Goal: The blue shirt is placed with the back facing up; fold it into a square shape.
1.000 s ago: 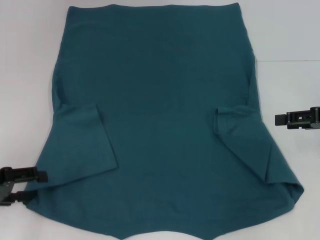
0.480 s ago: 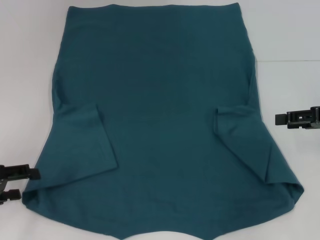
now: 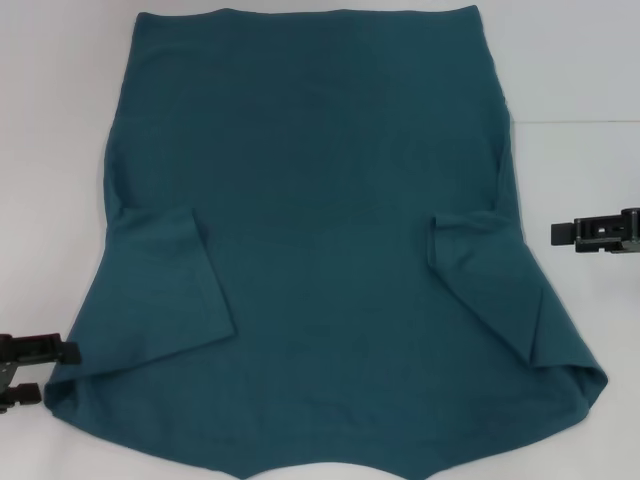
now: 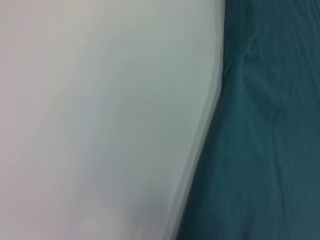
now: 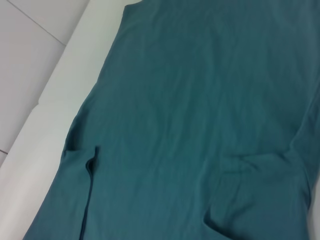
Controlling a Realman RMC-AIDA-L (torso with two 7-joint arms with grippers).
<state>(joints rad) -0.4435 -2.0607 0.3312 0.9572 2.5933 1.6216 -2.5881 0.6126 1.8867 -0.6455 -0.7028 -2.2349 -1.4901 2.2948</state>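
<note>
Teal blue shirt (image 3: pixel 320 230) flat, sleeves folded inward

— What sort of place is this?
— It looks like a lab or test bench: a plain white desk (image 3: pixel 570 80), a seam line on its right side, with one blue shirt (image 3: pixel 320 230) spread flat.
— Any furnishings?
— None show.

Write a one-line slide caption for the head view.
Blue shirt lies back up, both sleeves folded in; left gripper open at its near corner, right gripper beside its edge.
</note>
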